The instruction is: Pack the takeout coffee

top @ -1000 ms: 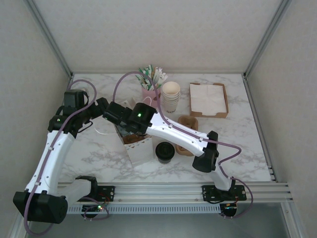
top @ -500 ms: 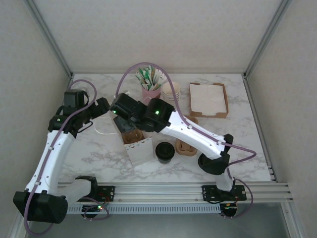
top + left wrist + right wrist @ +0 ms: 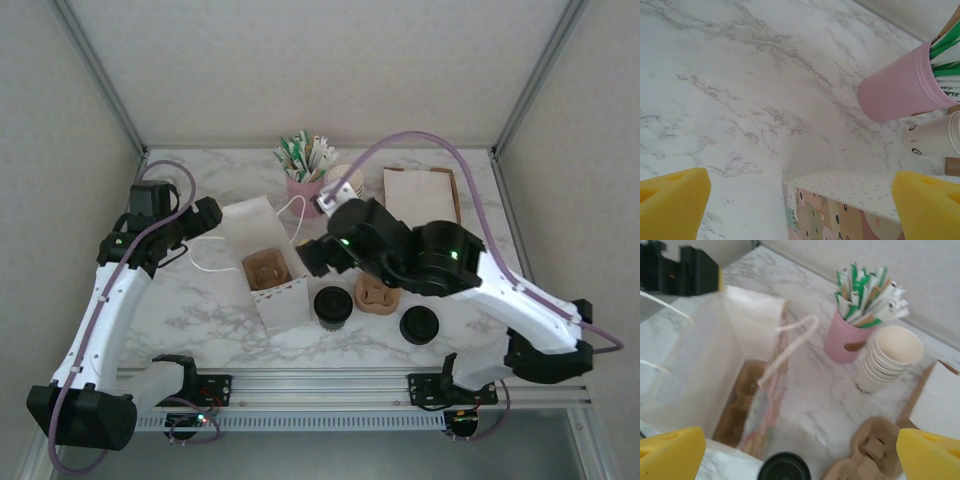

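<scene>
The paper bag (image 3: 282, 306) stands open on the marble table (image 3: 200, 300), and a brown cup carrier (image 3: 265, 268) already sits at its bottom. The coffee (image 3: 332, 305), a small cup under a round black lid, is not yet packed. It stands on the table just beside the bag's right side, between the bag and a second carrier (image 3: 377, 293) that lies empty on the table. A further black round thing (image 3: 420, 325) sits to the right of that carrier; whether it is another lidded cup or a loose lid cannot be told.

The right gripper (image 3: 800, 452) hangs above the bag's right edge and the coffee with its fingers spread wide and nothing between them. The left gripper (image 3: 800, 200) is at the far left rim of the bag, also spread wide, and pinches nothing.

Judged from this, the bag is ready and holds its carrier, but the main step is undone. The coffee has yet to be grasped, lifted over the rim and lowered upright into one of the carrier's wells.
</scene>
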Tool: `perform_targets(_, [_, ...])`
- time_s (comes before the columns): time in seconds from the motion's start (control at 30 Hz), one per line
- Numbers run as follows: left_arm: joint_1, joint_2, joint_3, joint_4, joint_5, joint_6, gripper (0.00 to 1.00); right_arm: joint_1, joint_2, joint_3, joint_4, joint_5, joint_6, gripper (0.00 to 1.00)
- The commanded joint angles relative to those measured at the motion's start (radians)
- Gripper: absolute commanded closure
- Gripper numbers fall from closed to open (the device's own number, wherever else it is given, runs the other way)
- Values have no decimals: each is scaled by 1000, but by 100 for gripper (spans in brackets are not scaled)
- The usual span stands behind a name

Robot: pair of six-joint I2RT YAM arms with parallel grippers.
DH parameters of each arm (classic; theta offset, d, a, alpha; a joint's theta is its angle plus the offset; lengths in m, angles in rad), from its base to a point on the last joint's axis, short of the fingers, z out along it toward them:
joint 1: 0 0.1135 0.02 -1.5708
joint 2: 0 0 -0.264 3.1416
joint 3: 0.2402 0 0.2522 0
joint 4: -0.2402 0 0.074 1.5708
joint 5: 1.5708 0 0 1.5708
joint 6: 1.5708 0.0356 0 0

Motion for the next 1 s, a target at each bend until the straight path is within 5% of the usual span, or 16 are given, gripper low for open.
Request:
perform_targets(0.0, [9, 14, -8, -37, 16, 23, 7, 9, -94, -158, 68, 46, -27, 1])
perform_targets(0.23, [9, 17, -6, -44, 20, 23, 6, 7, -241, -431, 89, -8, 70, 1])
perform_targets(0.63, [9, 7, -2, -46, 31, 19, 6, -5, -121, -618, 140, -254, 422, 13])
perform_targets(0.97, [9, 0, -7, -43, 34, 23, 6, -53, -50, -702, 205, -283, 520, 11])
